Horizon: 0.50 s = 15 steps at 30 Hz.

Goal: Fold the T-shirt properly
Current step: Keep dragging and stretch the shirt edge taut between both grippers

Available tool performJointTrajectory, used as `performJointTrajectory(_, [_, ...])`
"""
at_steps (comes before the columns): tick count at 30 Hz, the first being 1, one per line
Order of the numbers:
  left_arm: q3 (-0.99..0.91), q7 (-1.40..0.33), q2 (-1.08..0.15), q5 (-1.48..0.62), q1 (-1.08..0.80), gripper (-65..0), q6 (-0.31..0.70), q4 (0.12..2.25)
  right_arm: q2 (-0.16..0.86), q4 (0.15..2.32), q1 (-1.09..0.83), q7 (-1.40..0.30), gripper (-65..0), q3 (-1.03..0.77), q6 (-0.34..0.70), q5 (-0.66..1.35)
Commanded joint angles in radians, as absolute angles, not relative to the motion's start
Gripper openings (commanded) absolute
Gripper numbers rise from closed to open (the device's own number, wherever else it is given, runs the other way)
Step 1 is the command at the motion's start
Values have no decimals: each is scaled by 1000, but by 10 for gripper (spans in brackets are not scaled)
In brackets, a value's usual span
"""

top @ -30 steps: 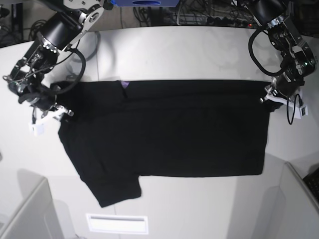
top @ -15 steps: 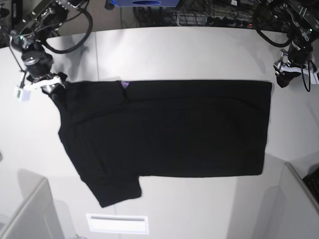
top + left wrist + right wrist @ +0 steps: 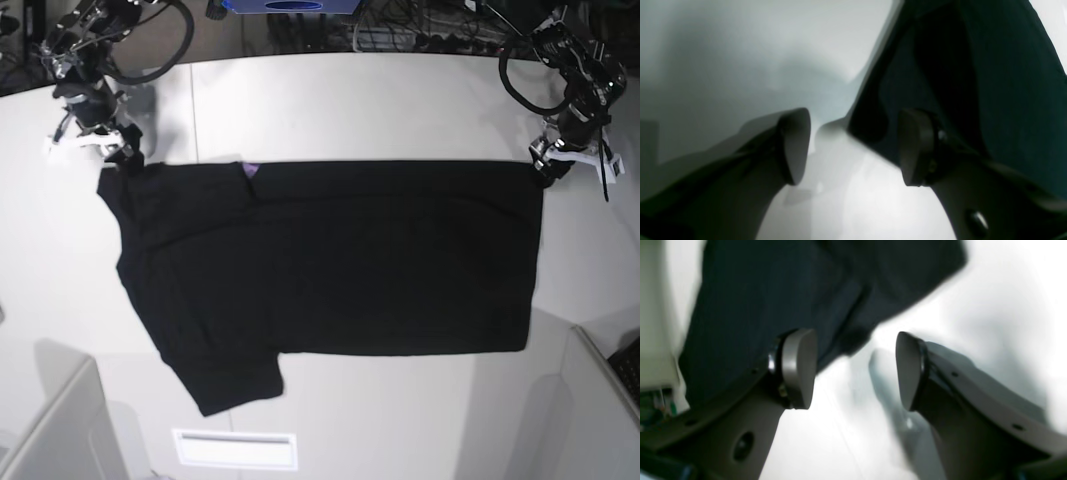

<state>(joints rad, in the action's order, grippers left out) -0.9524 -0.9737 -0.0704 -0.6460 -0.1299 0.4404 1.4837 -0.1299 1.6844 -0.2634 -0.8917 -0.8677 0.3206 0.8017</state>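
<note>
The T-shirt [image 3: 330,265] lies flat on the table [image 3: 380,100], folded lengthwise, one sleeve sticking out near the left. The left tool [image 3: 853,146] is open at the far right corner, the right tool [image 3: 855,370] open at the far left corner; neither holds cloth. The fabric looks soft, light and limp, likely to sag and slide, so pinching both layers at the corners seems best.
</note>
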Motion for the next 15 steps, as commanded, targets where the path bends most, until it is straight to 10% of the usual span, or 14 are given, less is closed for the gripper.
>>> performJointTrajectory(1, [-938,-970,-81,-659,-116,-255,443,1474,-122,1682,-259,-888,-294,-869,323,822])
performJointTrajectory(10, [-863,-917,-81,-659,-119,-281,443,1431,-116,1573,-185,-888,-291,-914,321,822])
performJointTrajectory(15, [-829,-911,-82,-659,-114,-604,441,1389,-71,1472,-150,-880,-291,-935,278,820])
